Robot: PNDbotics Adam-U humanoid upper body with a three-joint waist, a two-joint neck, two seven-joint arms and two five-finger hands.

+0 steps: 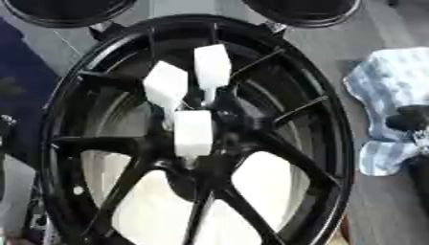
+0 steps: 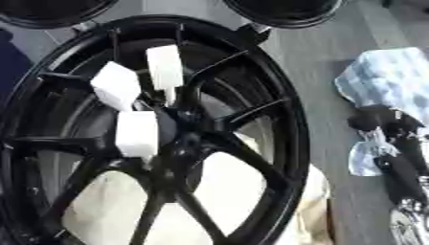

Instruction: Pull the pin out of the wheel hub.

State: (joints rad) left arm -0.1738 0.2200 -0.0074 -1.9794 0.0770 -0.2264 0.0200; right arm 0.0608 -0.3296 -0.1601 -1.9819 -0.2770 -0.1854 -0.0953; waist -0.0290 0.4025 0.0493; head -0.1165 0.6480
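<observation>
A black spoked wheel (image 1: 322,143) fills most of both views. Three white block-headed pins stand in its hub (image 1: 220,158): one at the top (image 1: 212,64), one to its left (image 1: 165,85), and one lower down (image 1: 193,133). Each has a thin stem running into the hub. My right hand (image 2: 387,125) is black and lies at the right edge against a crumpled cloth, well away from the pins. Its arm (image 2: 402,172) runs down toward the lower right corner. My left hand shows in part at the left edge.
A blue-and-white cloth (image 1: 389,79) lies on the grey surface right of the wheel. Two black round rims (image 1: 67,9) (image 1: 301,10) sit at the top edge. A dark blue shape (image 1: 21,72) lies left of the wheel.
</observation>
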